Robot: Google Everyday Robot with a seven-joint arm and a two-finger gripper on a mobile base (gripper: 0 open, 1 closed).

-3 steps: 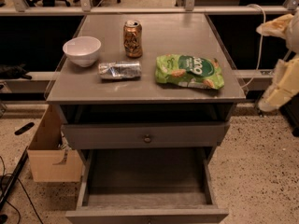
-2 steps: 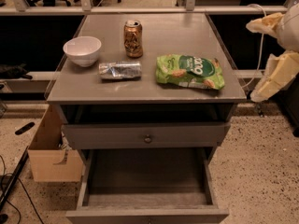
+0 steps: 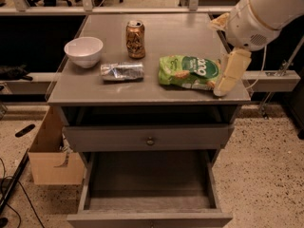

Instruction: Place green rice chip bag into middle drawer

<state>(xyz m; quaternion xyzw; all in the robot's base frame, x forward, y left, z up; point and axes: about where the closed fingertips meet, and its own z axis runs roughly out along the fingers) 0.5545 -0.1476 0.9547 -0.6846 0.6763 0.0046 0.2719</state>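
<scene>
The green rice chip bag (image 3: 187, 71) lies flat on the right part of the grey cabinet top (image 3: 171, 34). My gripper (image 3: 216, 59) reaches in from the upper right and hangs over the bag's right end. It is open and empty. One cream finger (image 3: 231, 71) points down at the cabinet's right front corner, and the other finger (image 3: 219, 22) shows higher up by the white wrist. The middle drawer (image 3: 147, 184) is pulled out at the bottom of the cabinet, with nothing visible inside it.
A white bowl (image 3: 83, 51), a silver foil packet (image 3: 122, 71) and a brown can (image 3: 135, 39) stand on the left and middle of the top. An upper drawer with a round knob (image 3: 150, 140) is slightly out. A cardboard box (image 3: 52, 151) sits on the floor at left.
My gripper has moved left from beside the cabinet to over the bag's right end. The bag and the other things have not moved.
</scene>
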